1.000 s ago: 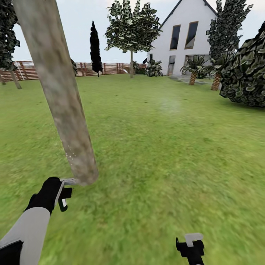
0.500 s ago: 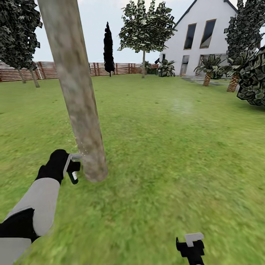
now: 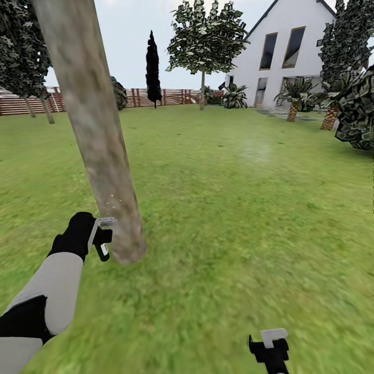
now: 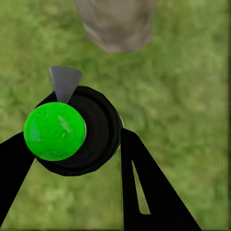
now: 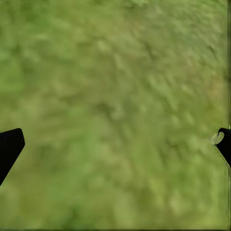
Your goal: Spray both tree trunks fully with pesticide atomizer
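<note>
Bright, even daylight without cast shadows; the grass [image 3: 234, 218] renders smeared and blurry, worst toward six o'clock.

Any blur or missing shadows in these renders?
Head view: grass smeared near the camera, tree trunk casts no shadow, flat even light. Left wrist view: green-capped atomizer sharp, grass soft. Right wrist view: grass fully blurred between the pincer fingertips.

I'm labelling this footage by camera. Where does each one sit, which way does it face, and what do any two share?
Head: on the head, looking forward and down over the lawn at the trunk; both arms show.
Left wrist: near the left gripper, along its fingers, over the atomizer.
Right wrist: near the right gripper, facing grass.
Head and left wrist share the trunk and atomizer.
</note>
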`<state>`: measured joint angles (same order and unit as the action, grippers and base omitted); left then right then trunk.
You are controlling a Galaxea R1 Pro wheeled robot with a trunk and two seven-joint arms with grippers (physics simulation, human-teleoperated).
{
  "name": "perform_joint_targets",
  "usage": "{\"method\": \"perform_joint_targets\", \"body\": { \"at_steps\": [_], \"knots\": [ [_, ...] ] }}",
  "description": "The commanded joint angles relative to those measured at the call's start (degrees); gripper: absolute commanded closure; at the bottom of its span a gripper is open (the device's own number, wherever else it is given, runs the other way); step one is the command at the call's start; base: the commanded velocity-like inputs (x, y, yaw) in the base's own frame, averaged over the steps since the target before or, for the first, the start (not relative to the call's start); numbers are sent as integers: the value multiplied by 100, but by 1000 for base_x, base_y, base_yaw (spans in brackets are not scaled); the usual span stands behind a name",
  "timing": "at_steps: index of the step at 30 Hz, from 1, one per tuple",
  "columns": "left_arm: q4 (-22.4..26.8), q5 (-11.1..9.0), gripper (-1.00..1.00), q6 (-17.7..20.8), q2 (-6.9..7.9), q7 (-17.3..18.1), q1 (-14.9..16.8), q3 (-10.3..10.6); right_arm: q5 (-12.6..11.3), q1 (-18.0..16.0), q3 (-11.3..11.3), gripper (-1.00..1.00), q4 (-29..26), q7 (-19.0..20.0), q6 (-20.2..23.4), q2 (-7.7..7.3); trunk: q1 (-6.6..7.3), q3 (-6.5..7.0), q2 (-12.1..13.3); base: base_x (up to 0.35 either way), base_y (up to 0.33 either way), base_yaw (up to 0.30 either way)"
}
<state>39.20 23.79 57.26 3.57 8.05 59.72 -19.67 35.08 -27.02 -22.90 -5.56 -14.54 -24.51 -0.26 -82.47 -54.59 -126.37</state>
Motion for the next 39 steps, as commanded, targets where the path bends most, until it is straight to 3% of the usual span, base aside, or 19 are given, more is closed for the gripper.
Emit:
{"method": "perform_joint_targets", "body": {
  "at_steps": [1, 6, 12, 15, 17, 20, 23, 26, 28, 31, 35, 39],
  "knots": [
    [8, 56, 100, 21, 2, 56, 6, -18, 60, -5, -39, -100, 11, -22, -19, 0, 2, -5, -3, -135, -267, 0],
    [-58, 55, 100, 21, -72, 47, 5, -42, 60, -5, -39, -100, 11, -22, -19, 7, 2, -5, -3, -62, -268, 53],
    [-78, 83, 100, -2, 177, 39, -26, -14, 60, -5, -39, -100, 14, -21, -19, 9, 2, -5, -3, 139, -260, 221],
    [-114, 71, 100, 0, 116, 45, -29, -19, 60, -5, -39, -100, 18, -18, -19, 9, 2, -5, -3, 201, -228, 21],
    [-186, 63, 100, 3, -72, 46, -30, 8, 60, -5, -39, -100, 19, -14, -19, 9, 2, -5, -3, 205, -225, 3],
    [-193, 58, 100, 8, -155, 43, -26, 13, 60, -5, -39, -100, 18, -14, -19, 9, 2, -5, -3, 206, -224, 0],
    [-187, 76, 100, -1, 19, 47, -30, -10, 60, -5, -39, -100, 19, -20, -19, 9, 2, -5, -3, 152, -238, 170],
    [-200, 60, 100, 7, 379, 44, -68, -30, 60, -5, -39, -100, 19, -22, -19, 9, 2, -5, -3, -50, -268, 269],
    [-198, 56, 100, -2, 427, 42, -215, -18, 60, -5, -37, -100, 19, -17, -19, 9, 2, -5, -3, -138, -268, 277],
    [-201, 50, 100, 4, 362, 46, -260, -3, 60, -5, -33, -100, 19, -16, -19, 9, 2, -5, -3, -109, -268, 278],
    [-202, 47, 100, 11, 102, 48, -267, -4, 60, -5, -37, -100, 19, -18, -19, 9, 2, -5, -3, 7, -274, 278],
    [-202, 63, 100, -8, 167, 49, -267, -32, 60, -5, -31, -100, 19, -15, -19, 9, 2, -5, -3, 130, -268, 278]
  ]
}}
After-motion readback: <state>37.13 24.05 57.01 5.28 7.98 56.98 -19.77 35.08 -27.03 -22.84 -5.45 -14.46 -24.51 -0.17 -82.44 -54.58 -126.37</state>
